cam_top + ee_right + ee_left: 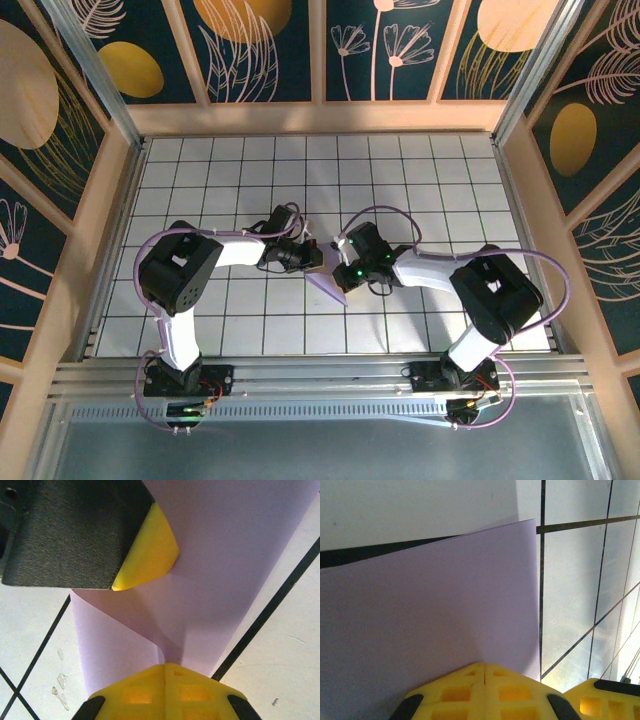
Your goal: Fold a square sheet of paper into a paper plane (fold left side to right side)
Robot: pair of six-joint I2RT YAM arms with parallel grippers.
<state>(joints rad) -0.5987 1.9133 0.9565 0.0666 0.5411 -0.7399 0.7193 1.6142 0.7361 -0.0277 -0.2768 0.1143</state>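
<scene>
Top external view showed the left gripper (303,256) clamped shut on the one square sheet of paper (330,287), which was raised and bent over the middle of the table (250,180), with the right gripper (343,268) pinched shut on it just beside. To my eye the left-to-right fold was only under way: the sheet curved, with no pressed crease and no plane shape. I counted one sheet and two grippers.

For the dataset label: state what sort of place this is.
Probably a purpose-built robot test cell: a white grid-tiled table, two arms bolted to an aluminium rail, and wood-framed walls with floral panels.
</scene>
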